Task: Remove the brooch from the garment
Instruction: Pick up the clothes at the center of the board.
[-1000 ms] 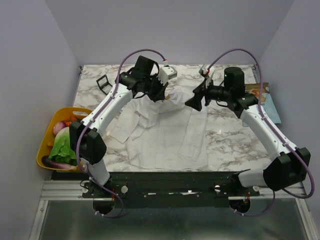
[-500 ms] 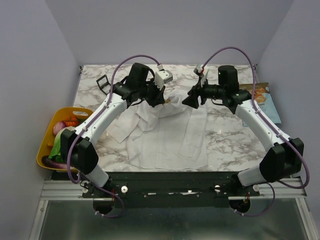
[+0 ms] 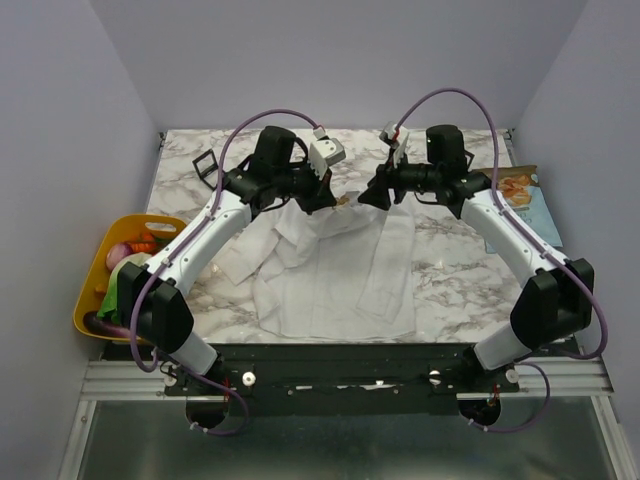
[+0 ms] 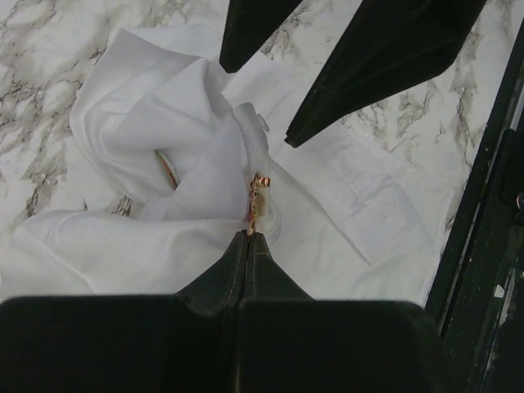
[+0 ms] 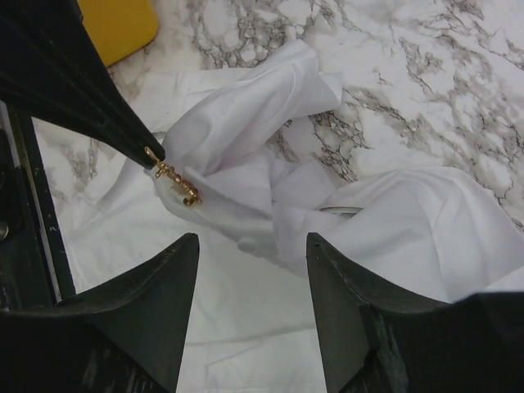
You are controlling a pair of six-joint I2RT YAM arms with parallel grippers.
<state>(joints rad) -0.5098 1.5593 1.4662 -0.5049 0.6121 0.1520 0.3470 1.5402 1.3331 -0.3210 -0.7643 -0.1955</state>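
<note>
The white garment (image 3: 330, 270) lies spread on the marble table, its collar end bunched up and lifted. My left gripper (image 4: 248, 235) is shut on the end of the brooch (image 4: 257, 201), which shows edge-on as a small gold clasp with a fold of white fabric hanging around it. In the right wrist view the brooch (image 5: 177, 182) sits at the tip of the left gripper's fingers (image 5: 74, 82). My right gripper (image 5: 252, 239) is open, hovering just short of the brooch with only the garment (image 5: 246, 319) under its jaws. From above, the right gripper (image 3: 372, 198) faces the left gripper (image 3: 325, 203).
A yellow basket (image 3: 88, 300) of vegetables sits off the table's left edge. A black square palette (image 3: 207, 165) lies at the back left. A colourful flat packet (image 3: 522, 186) lies at the right edge. The black frame rail runs along the near edge.
The right gripper has moved left toward the left gripper and its jaws have narrowed. The left gripper has stayed shut, holding the lifted fold near the collar.
</note>
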